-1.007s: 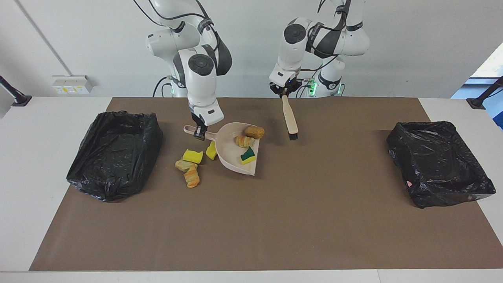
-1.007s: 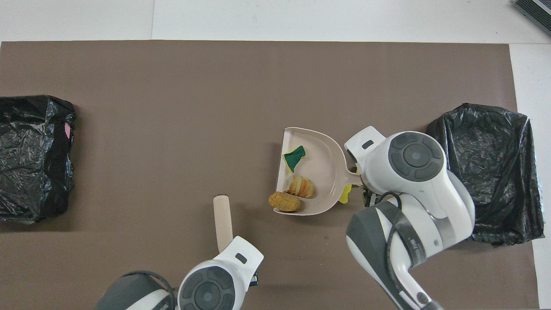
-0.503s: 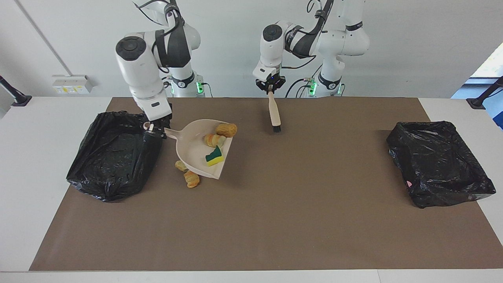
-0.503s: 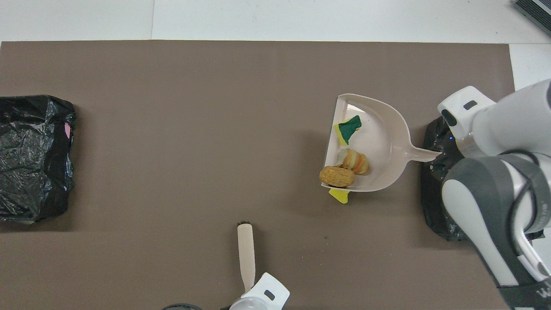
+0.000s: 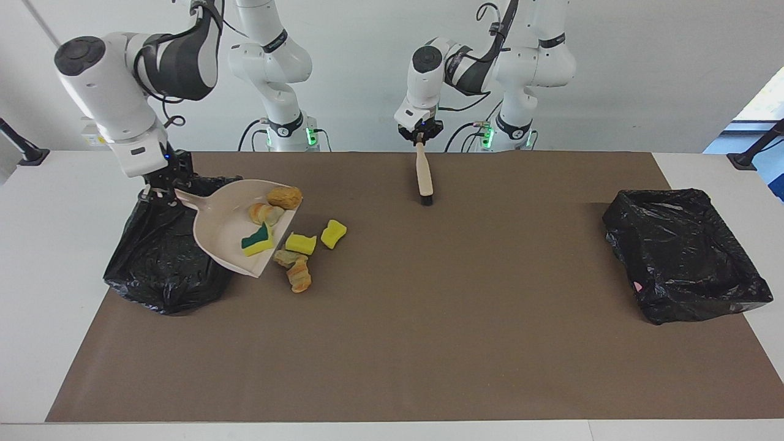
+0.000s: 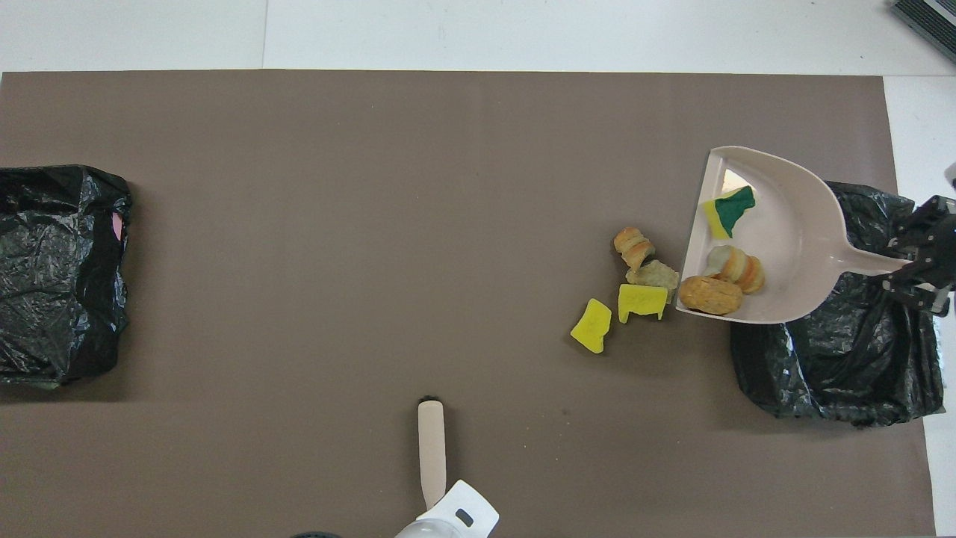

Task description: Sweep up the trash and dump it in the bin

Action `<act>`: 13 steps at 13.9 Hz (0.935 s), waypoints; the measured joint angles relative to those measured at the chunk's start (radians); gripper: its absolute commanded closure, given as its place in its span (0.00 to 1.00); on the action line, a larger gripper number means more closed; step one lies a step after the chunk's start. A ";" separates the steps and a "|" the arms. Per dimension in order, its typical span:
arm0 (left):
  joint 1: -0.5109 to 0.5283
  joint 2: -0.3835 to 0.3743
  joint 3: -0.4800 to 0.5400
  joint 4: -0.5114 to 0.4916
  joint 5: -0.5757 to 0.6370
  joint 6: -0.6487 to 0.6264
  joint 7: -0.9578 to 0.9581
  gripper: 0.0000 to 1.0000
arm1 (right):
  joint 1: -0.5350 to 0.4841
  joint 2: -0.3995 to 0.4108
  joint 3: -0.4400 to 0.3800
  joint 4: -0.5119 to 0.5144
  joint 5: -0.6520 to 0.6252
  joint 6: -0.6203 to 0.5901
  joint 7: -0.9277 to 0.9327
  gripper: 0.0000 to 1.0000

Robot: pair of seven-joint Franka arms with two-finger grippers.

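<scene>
My right gripper point(image 5: 158, 195) is shut on the handle of the beige dustpan point(image 5: 220, 226) and holds it tilted in the air, partly over the black bin point(image 5: 165, 275) at the right arm's end. The pan point(image 6: 792, 224) carries three bits of trash: a tan lump point(image 5: 285, 196), a striped bread piece point(image 5: 263, 213) and a yellow-and-green sponge point(image 5: 257, 242). Several bits lie on the mat beside the pan: two yellow sponges point(image 5: 301, 243) point(image 5: 334, 233) and striped pieces point(image 5: 299, 277). My left gripper point(image 5: 419, 136) is shut on the beige brush point(image 5: 422, 174), bristles down near the mat.
A second black-lined bin point(image 5: 686, 257) stands at the left arm's end of the table, with a small pink patch on its outer side. A brown mat point(image 5: 429, 337) covers the table.
My right gripper has lifted the dustpan with three bits in it and carried it toward the bin at the right arm's end. My left gripper has drawn the brush back toward the robots.
</scene>
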 measured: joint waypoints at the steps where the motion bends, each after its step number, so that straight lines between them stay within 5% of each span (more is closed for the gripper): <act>1: 0.000 -0.001 0.001 -0.001 -0.019 0.000 0.018 1.00 | -0.033 0.003 -0.001 0.004 -0.033 0.001 -0.030 1.00; 6: 0.007 -0.002 0.009 -0.012 -0.051 -0.020 0.104 0.41 | -0.135 0.025 -0.005 0.028 -0.182 0.075 -0.154 1.00; 11: 0.053 -0.002 0.015 -0.013 -0.055 -0.057 0.173 0.29 | -0.145 0.040 0.000 0.034 -0.424 0.176 -0.161 1.00; 12: 0.060 -0.001 0.016 -0.012 -0.056 -0.058 0.179 0.08 | -0.142 0.047 0.004 0.033 -0.461 0.178 -0.161 1.00; 13: 0.071 -0.001 0.016 -0.008 -0.056 -0.058 0.186 0.00 | -0.139 0.056 0.006 0.033 -0.488 0.178 -0.161 1.00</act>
